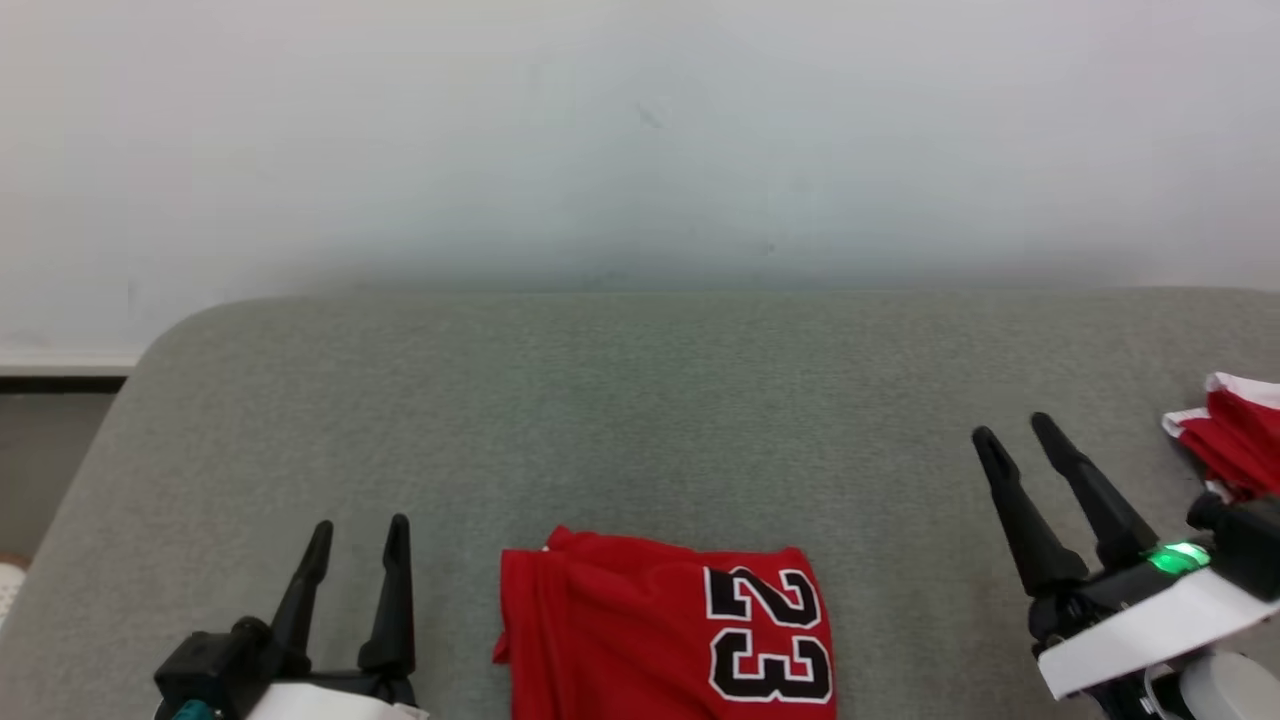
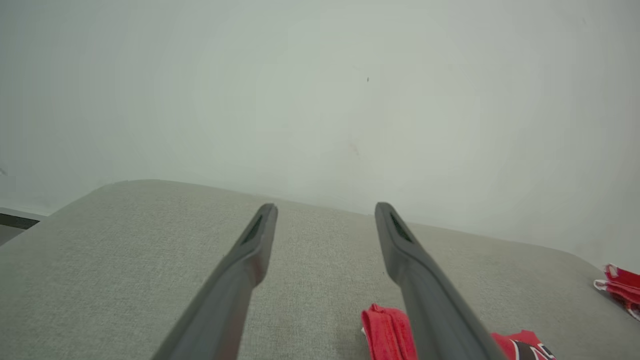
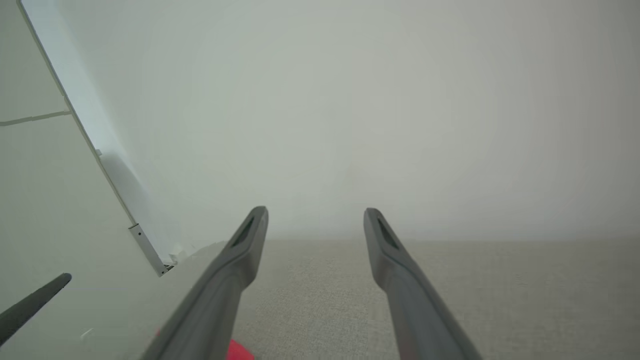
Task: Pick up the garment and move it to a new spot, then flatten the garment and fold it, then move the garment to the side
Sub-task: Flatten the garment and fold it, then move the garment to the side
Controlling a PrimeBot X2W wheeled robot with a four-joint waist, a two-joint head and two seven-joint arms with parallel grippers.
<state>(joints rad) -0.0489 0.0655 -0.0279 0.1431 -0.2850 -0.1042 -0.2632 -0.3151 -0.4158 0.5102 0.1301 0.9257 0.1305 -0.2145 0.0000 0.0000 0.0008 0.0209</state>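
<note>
- The left gripper [image 1: 361, 523]: fingers apart, empty, pointing toward the far edge of the grey cushion [image 1: 640, 400].
- The right gripper [image 1: 1013, 426]: fingers apart, empty, near the cushion's right edge.
- The red garment [image 1: 620, 630] lies at the near edge between both grippers, touching neither, just right of the left fingers and well apart from the right ones.
- Its near part runs out of the head view, so its long axis cannot be determined.
- The left arm likely has the shorter reach.
- A red-and-white cloth [image 1: 1235, 440] lies beside the right gripper.

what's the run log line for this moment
left gripper: open, empty | right gripper: open, empty | red 23 garment: on grey cushion between grippers, untouched | red-white cloth: far right edge
</note>
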